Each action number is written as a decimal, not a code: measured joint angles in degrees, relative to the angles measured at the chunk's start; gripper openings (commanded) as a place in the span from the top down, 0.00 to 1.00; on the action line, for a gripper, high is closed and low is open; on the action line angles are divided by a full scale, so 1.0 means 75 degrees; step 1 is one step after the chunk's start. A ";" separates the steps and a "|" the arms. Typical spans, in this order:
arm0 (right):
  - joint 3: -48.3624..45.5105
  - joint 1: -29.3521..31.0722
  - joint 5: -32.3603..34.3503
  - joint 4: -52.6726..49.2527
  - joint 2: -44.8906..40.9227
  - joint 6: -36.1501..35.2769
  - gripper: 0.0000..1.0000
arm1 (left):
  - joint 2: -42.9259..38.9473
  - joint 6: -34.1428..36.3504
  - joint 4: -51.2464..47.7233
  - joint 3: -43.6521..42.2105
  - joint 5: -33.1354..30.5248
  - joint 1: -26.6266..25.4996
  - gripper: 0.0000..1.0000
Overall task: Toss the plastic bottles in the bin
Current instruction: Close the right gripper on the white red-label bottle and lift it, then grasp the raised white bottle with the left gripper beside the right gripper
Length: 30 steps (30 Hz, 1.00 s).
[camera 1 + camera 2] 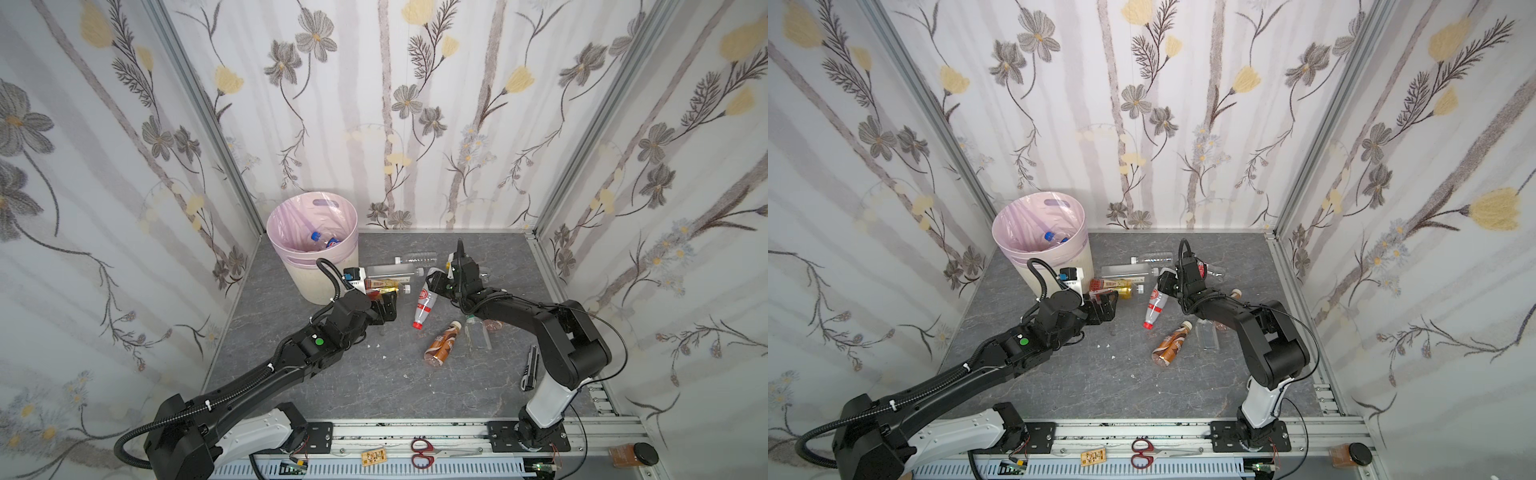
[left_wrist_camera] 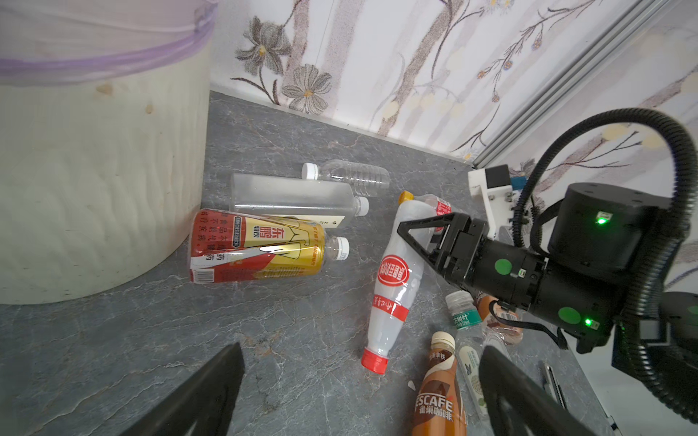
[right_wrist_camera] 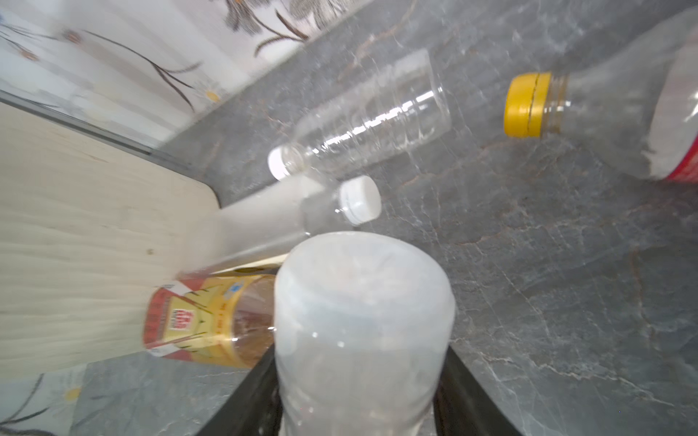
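Note:
The cream bin point(image 1: 307, 284) point(image 2: 98, 181), lined with a pink bag, stands at the back left and holds bottles point(image 1: 324, 241). My right gripper point(image 1: 436, 279) point(image 3: 359, 377) is shut on the base end of a frosted bottle with a red cap point(image 1: 424, 303) point(image 2: 393, 298) point(image 3: 362, 321), whose cap points at the floor. My left gripper point(image 1: 388, 305) point(image 2: 359, 377) is open and holds nothing. Just beyond it, a yellow-and-red labelled bottle point(image 1: 384, 284) point(image 2: 260, 245) lies beside the bin. A frosted square bottle point(image 2: 294, 196) and a clear ribbed bottle point(image 2: 351, 175) lie behind that.
A brown coffee bottle point(image 1: 442, 343), a clear green-labelled bottle point(image 1: 478, 332) and a yellow-capped bottle point(image 3: 525, 103) lie near the right arm. A black tool point(image 1: 530, 368) rests by the right arm's base. Red scissors point(image 1: 422, 452) sit on the front rail. Papered walls close in three sides.

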 measured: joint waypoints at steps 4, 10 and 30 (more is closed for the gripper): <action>0.0286 0.0000 0.0000 0.0044 -0.0758 0.0070 0.42 | 0.0239 0.0087 0.0379 0.0131 0.0711 -0.0003 0.00; 0.0723 0.0017 0.0038 0.0221 -0.1696 0.0076 0.43 | 0.0944 0.0236 0.0702 0.0769 0.1376 0.0000 0.00; 0.1072 0.0612 0.0256 -0.0662 -0.2684 -0.0743 0.43 | 0.2404 0.2430 0.0749 0.1996 0.1338 0.0041 0.11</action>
